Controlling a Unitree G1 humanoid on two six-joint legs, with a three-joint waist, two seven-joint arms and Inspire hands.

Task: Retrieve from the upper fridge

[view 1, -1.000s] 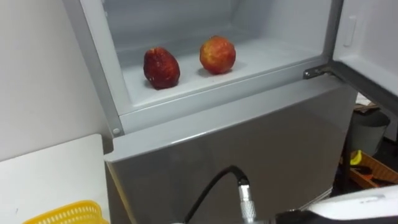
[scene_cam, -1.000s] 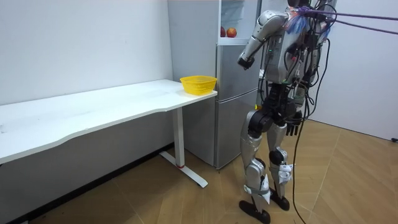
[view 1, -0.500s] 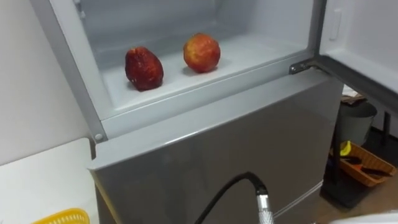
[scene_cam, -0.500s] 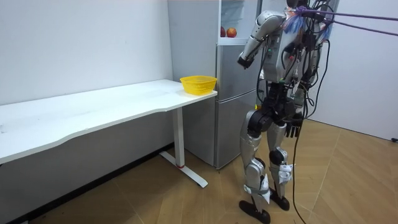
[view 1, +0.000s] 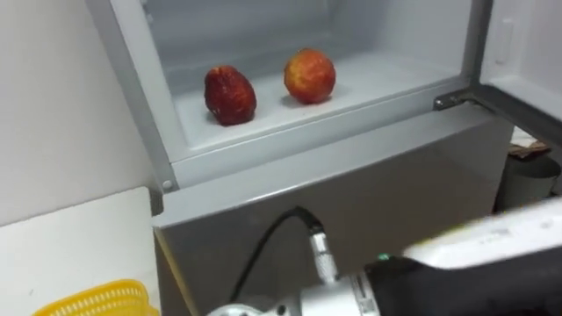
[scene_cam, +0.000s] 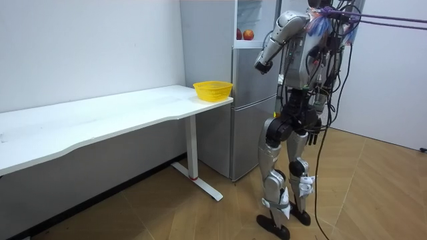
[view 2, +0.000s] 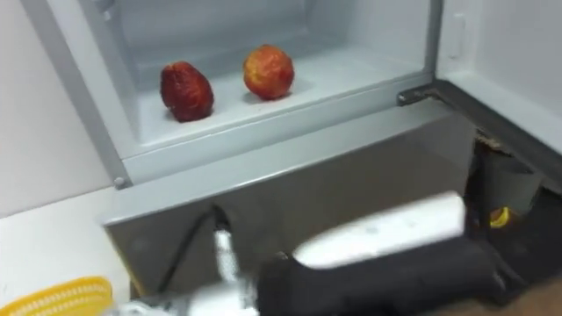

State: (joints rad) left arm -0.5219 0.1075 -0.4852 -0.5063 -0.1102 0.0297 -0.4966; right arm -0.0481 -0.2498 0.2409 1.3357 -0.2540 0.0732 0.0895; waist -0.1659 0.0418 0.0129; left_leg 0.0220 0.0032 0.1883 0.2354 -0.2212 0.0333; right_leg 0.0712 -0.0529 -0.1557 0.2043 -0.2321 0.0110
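Left eye view: a grey fridge (view 1: 263, 167) stands straight ahead, and its upper door (view 1: 527, 39) is swung open at the fridge's right side. Two red fruits sit apart on the white floor of the upper compartment. A darker fruit (view 1: 230, 95) is toward the fridge's left wall, and a paler fruit (view 1: 309, 75) is nearer the middle. Left of the fridge is a white desk (view 1: 70, 241) with a yellow basket (view 1: 92, 300) on it. The robot's left arm crosses low in front of the fridge's closed lower door (view 1: 404, 193).

Right eye view: that arm stretches sideways across the lower door, well below the fruits.

Room view: the robot stands upright before the fridge, on the side away from the desk. Its left robot hand (scene_cam: 261, 65) is raised near the fridge front, lower than the fruit compartment. The right robot hand (scene_cam: 313, 135) hangs by its thigh. I cannot tell whether either robot hand is open or closed.
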